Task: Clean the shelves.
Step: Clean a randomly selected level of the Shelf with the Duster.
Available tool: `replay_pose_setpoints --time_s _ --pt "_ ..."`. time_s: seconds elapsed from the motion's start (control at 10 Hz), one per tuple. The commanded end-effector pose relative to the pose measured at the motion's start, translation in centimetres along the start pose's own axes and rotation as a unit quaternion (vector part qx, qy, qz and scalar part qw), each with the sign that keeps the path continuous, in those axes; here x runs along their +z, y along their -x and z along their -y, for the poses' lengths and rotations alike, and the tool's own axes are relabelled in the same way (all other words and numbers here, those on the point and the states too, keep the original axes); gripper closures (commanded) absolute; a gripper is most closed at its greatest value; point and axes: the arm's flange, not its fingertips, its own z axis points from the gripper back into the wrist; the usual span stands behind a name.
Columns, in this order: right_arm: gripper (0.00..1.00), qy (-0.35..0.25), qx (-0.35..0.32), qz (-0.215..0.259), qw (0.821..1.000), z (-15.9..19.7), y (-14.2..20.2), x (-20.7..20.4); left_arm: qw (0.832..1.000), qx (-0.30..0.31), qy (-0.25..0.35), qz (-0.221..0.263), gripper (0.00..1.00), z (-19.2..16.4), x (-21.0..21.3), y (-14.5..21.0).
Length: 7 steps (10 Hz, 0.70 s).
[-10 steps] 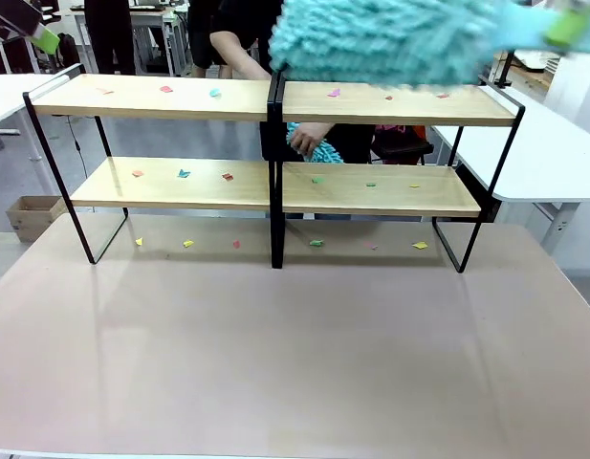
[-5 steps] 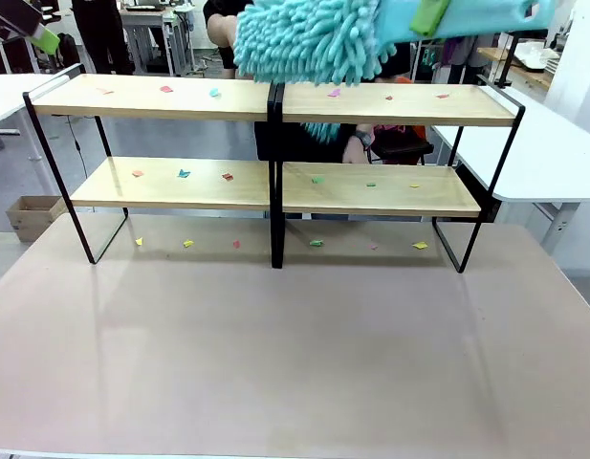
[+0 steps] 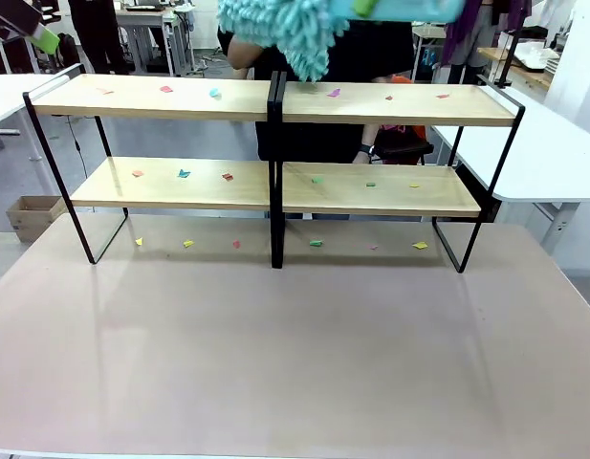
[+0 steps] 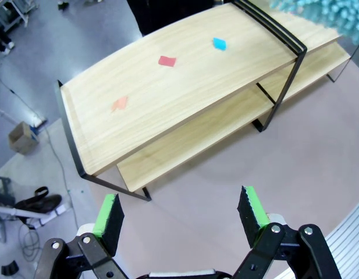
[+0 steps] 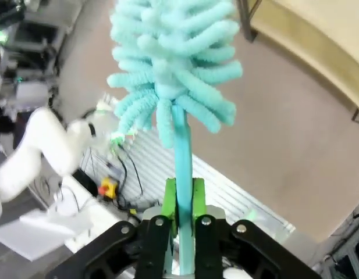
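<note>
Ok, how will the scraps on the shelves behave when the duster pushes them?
The scraps look like thin flat paper, so probably very light: likely to slide or flutter at a touch. The shelves look smooth with no visible front lip, so pushed scraps may drop to the table. The duster has soft strands that might snag some.

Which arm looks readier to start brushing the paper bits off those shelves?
Right, probably. The right gripper is shut on the teal duster, whose fluffy head hangs above the top board of the shelves, near the paper scraps. The left gripper is open and empty.
</note>
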Motion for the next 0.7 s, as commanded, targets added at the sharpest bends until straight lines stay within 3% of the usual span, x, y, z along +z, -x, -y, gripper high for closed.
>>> replay_pose_setpoints --time_s 0.0,0.1,0.2,0.3,0.4,0.6 --pt "0.88 0.045 -0.053 0.001 0.998 -3.0 -4.6 -1.8 1.000 0.000 0.001 0.000 0.00 -0.1 0.1 0.0" --pt "0.88 0.067 -0.071 -0.004 0.995 -4.8 -6.1 -3.5 1.000 0.000 0.001 0.000 0.00 -0.1 0.1 0.0" --pt "0.88 0.077 -0.039 -0.020 0.996 -6.5 -6.3 -4.4 1.000 0.000 0.001 0.000 0.00 -0.1 0.1 0.0" --pt "0.88 -0.016 0.032 -0.062 0.997 -5.3 -3.7 -1.9 1.000 0.000 0.001 0.000 0.00 -0.1 0.1 0.0" --pt "0.88 -0.059 0.106 -0.093 0.988 -4.7 -0.7 0.0 1.000 0.000 0.001 0.000 0.00 -0.1 0.1 0.0" --pt "0.88 -0.043 0.191 -0.175 0.965 -4.2 4.7 1.0 1.000 0.000 0.001 0.000 0.00 -0.1 0.1 0.0"
